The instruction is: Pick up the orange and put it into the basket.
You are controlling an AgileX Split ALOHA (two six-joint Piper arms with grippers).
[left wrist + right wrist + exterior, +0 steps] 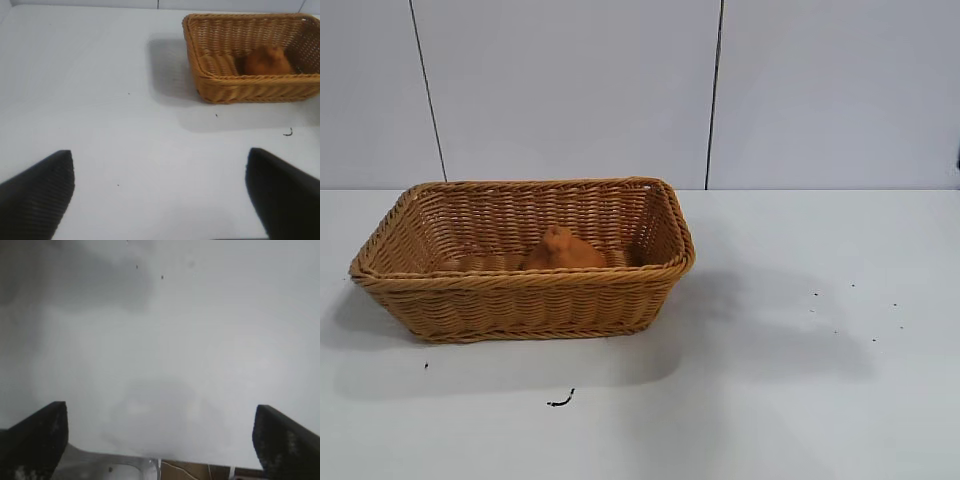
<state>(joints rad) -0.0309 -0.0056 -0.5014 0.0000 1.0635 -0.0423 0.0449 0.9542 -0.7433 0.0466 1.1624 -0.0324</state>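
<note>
The orange, a rough burnt-orange lump with a small knob on top, lies inside the tan woven basket on the left of the white table. In the left wrist view the same orange rests on the floor of the basket, far from my left gripper, which is open over bare table with nothing between its fingers. My right gripper is open too, above bare table near the table's edge, holding nothing. Neither arm shows in the exterior view.
A small dark scrap lies on the table in front of the basket, and several dark specks dot the right side. A panelled grey wall stands behind the table. The table edge shows under the right gripper.
</note>
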